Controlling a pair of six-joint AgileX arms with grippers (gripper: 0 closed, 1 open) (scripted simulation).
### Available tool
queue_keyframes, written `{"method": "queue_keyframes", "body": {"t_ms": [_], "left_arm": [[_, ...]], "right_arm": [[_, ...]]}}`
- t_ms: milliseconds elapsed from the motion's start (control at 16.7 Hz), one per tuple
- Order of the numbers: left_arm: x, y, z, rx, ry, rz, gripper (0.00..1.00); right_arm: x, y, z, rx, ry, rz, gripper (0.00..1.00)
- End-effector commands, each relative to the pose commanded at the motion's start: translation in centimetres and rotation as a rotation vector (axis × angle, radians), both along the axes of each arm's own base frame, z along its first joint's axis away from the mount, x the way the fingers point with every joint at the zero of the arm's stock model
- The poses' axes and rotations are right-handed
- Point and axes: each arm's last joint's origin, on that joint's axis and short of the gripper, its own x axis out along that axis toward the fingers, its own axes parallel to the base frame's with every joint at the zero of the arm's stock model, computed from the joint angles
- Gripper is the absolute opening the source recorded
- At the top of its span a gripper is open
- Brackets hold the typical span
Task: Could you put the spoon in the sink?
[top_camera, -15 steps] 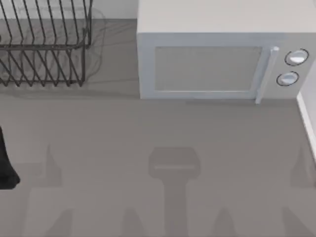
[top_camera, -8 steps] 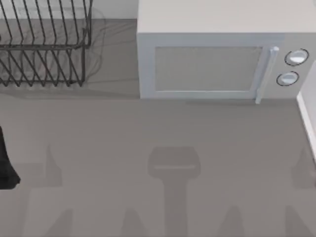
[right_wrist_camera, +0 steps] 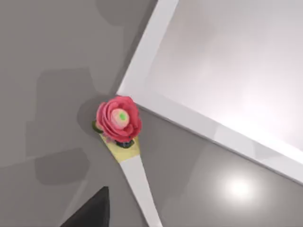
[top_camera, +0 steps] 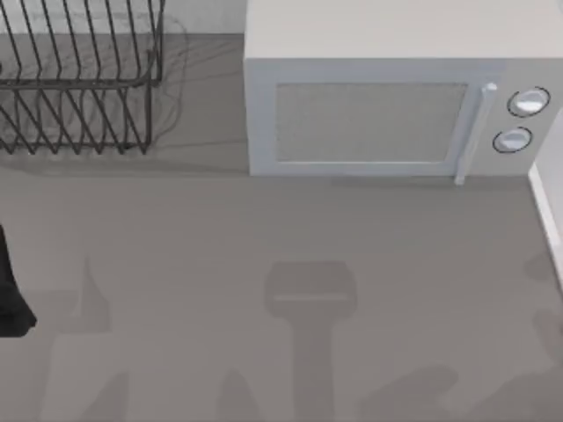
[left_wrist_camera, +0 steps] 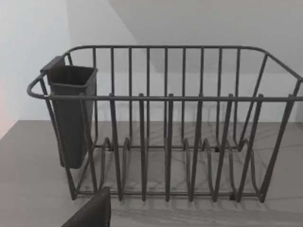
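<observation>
The spoon (right_wrist_camera: 127,150), its handle end topped by a red rose, lies on the counter (right_wrist_camera: 47,56) just beside the sink (right_wrist_camera: 199,124) rim, apart from a dark finger (right_wrist_camera: 90,210) nearby. Whether either gripper's fingers are apart or closed cannot be told. No writing is readable.

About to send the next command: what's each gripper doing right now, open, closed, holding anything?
Left gripper: cannot be told; its wrist camera faces the dish rack.
Right gripper: cannot be told; its wrist camera looks down on the spoon lying on the counter beside the sink.
</observation>
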Motion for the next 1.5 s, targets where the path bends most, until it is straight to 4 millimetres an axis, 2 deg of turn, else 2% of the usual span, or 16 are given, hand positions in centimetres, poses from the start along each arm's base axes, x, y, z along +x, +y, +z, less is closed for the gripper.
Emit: {"method": "queue_keyframes", "body": {"t_ms": [180, 420, 600, 960, 1140, 1500], "left_arm": [[0.0, 0.0, 0.0, 0.0, 0.0, 0.0, 1.0], [0.0, 0.0, 0.0, 0.0, 0.0, 0.0, 1.0], [0.0, 0.0, 0.0, 0.0, 0.0, 0.0, 1.0], [0.0, 0.0, 0.0, 0.0, 0.0, 0.0, 1.0], [0.0, 0.0, 0.0, 0.0, 0.0, 0.0, 1.0], [0.0, 0.0, 0.0, 0.0, 0.0, 0.0, 1.0]], "right_arm": [[2.5, -0.5, -0.1, -0.042, 0.275, 0.111, 1.0], [5.2, -1.1, -0.3, -0.051, 0.512, 0.239, 1.0], [6.4, -1.3, -0.4, -0.048, 0.59, 0.291, 1.0], [6.4, -1.3, -0.5, -0.049, 0.594, 0.298, 1.0], [6.7, -1.3, -2.2, -0.046, 0.601, 0.295, 1.0], [6.9, -1.4, -8.6, -0.05, 0.586, 0.294, 1.0]]}}
